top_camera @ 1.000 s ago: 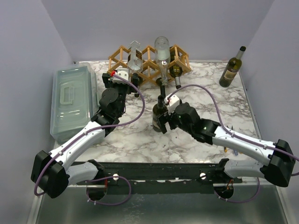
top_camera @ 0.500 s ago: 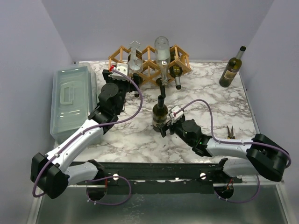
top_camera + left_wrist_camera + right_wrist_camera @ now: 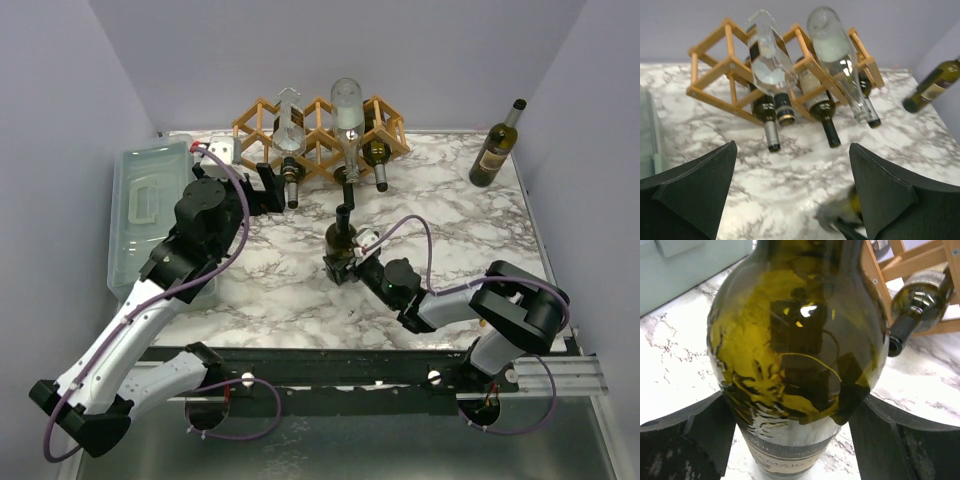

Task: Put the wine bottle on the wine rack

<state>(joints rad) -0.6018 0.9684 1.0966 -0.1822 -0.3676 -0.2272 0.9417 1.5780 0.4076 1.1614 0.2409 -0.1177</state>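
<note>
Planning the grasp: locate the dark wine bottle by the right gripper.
Top view: wine bottle upright mid-table, before the wine rack, between the fingers of the right gripper.

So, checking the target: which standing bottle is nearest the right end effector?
The bottle at mid-table, between the right end effector's fingers; the other standing bottle is alone in the far right corner.

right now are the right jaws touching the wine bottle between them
Cannot tell. In the right wrist view the jaws of the right gripper flank the wine bottle closely, but neither contact nor a gap shows plainly.
</note>
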